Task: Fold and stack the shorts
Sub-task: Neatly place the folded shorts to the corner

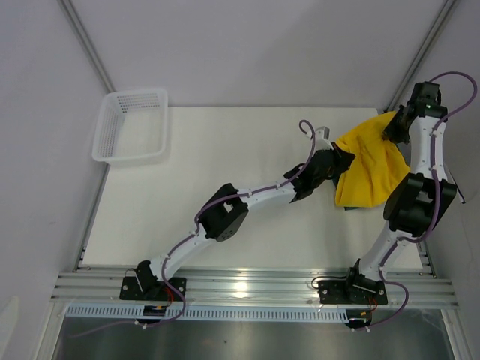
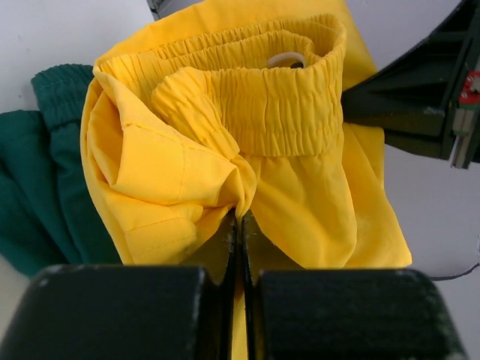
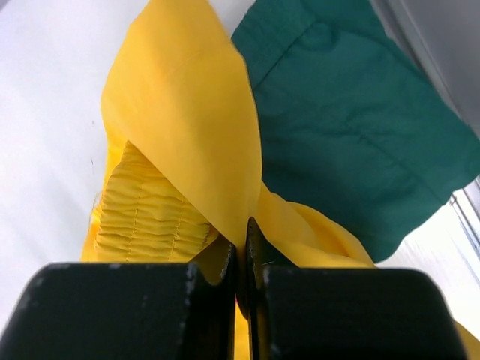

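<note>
Shorts: two pairs, yellow shorts (image 1: 367, 166) lying over green shorts (image 3: 352, 127), far right of white table (image 1: 225, 172)
Basket: one white mesh basket (image 1: 131, 126), far left corner
Left gripper (image 2: 241, 225): pinching yellow cloth
Right gripper (image 3: 244, 236): pinching yellow cloth
Wrist views only: elastic waistband (image 2: 285, 105), most of the green pair

- The teal-green shorts (image 1: 349, 207) are almost totally buried under the yellow shorts (image 1: 365, 169) in the top view, just a sliver poking out at the near edge.
- Left wrist view: the teal-green pair runs off the left edge, drawstring hidden.
- Right wrist view: the yellow cloth is cut off at the top and bottom edges.
- The logo on the yellow pair can't be seen anywhere.
</note>
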You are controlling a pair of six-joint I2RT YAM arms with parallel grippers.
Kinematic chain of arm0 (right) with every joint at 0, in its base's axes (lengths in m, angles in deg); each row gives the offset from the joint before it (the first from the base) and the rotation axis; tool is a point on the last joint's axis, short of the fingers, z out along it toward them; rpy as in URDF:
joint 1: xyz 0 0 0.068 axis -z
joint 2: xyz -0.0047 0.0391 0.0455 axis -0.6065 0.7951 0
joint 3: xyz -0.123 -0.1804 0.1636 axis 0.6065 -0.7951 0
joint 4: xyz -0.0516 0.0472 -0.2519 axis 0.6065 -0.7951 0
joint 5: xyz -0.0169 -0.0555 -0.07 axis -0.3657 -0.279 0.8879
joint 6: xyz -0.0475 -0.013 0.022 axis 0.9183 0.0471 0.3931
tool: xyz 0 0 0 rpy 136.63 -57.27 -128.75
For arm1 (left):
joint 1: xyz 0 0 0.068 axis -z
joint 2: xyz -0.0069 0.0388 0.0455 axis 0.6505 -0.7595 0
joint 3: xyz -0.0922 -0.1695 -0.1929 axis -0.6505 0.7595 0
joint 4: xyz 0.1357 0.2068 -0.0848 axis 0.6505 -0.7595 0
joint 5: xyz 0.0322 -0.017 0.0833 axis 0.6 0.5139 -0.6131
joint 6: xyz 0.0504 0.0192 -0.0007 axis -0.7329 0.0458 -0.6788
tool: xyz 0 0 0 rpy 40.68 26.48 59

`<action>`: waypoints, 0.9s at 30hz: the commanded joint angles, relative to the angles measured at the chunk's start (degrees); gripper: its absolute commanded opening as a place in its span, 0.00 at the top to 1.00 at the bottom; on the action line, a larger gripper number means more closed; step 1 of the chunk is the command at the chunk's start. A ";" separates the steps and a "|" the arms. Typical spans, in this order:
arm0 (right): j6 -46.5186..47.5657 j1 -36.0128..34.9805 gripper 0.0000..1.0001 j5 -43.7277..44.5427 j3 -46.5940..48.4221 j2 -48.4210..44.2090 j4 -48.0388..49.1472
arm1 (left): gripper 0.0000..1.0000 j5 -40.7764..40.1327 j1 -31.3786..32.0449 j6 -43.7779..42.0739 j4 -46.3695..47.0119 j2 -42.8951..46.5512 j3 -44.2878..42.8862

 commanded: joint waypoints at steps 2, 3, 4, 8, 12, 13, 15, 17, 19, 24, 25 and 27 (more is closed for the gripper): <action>0.32 2.23 1.00 -3.74 6.31 1.90 1.33 | 1.00 -2.46 1.99 1.35 8.08 -1.66 -6.73; 0.32 2.41 1.00 -4.01 6.93 2.68 1.51 | 1.00 -3.16 2.17 1.53 8.26 -1.92 -6.82; 0.15 2.59 1.00 -4.02 7.19 3.21 1.60 | 1.00 -3.60 2.26 1.88 8.61 -2.36 -6.73; 0.15 2.68 1.00 -5.51 8.51 6.11 2.22 | 1.00 -5.28 2.78 2.50 9.31 -3.42 -6.73; -0.38 3.20 1.00 -5.42 9.39 8.57 3.45 | 1.00 -6.33 2.78 2.67 9.76 -4.47 -6.91; -0.47 3.20 1.00 -5.77 10.18 9.88 3.18 | 1.00 -6.68 2.78 3.11 9.93 -4.74 -7.00; -0.56 3.03 1.00 -5.60 13.69 11.73 2.13 | 1.00 -6.59 2.78 3.90 10.11 -5.53 -7.08; -0.12 2.68 1.00 -4.02 16.41 14.10 0.73 | 1.00 -6.68 2.78 4.43 10.02 -5.97 -7.00; 0.15 2.67 1.00 -2.18 16.86 15.17 -0.24 | 1.00 -6.86 2.78 4.87 9.93 -6.58 -6.82; -0.82 3.11 1.00 1.17 14.14 14.64 1.78 | 1.00 -7.56 2.70 6.10 10.54 -8.34 -6.74; -0.99 3.38 1.00 1.17 13.88 14.21 2.39 | 1.00 -7.65 2.70 6.10 10.63 -8.52 -6.99; -0.82 3.47 0.98 3.35 11.43 12.54 4.14 | 1.00 -7.82 2.52 5.84 10.81 -8.87 -7.08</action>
